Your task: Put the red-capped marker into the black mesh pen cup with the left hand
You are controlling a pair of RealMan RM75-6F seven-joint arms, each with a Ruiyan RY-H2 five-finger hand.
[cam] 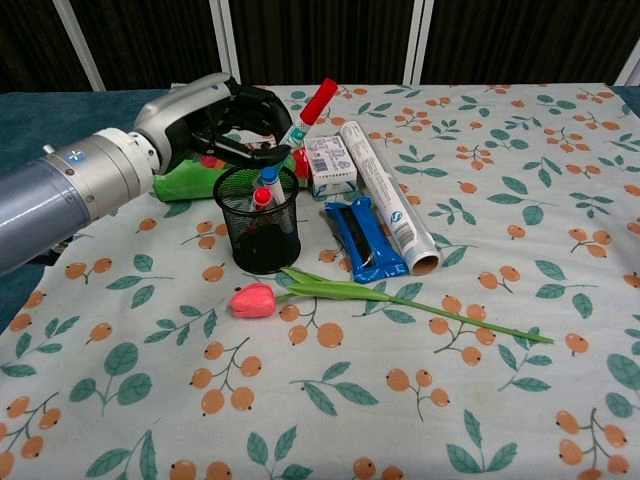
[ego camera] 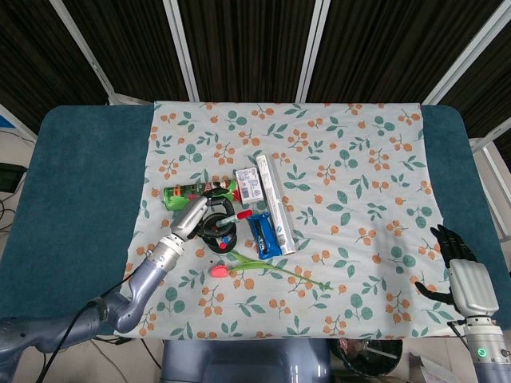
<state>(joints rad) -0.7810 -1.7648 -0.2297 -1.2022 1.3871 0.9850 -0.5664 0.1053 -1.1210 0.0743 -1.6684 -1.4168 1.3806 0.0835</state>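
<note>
Now the red-capped marker [cam: 308, 112] is pinched by the left hand [cam: 215, 120], tilted, cap up, above the black mesh pen cup [cam: 260, 218] rim. Right hand [ego camera: 467, 279] is seen at table edge w/ fingers spread, nothing held.

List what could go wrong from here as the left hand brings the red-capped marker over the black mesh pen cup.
1. The red-capped marker is tilted, cap up, lower end at the black mesh pen cup's rim; released now, it might catch the rim and fall outside.
2. Two pens already stand in the cup and could block it.
3. The left hand hangs just above the light cup; pushing down could tip it toward the pink tulip.
</note>
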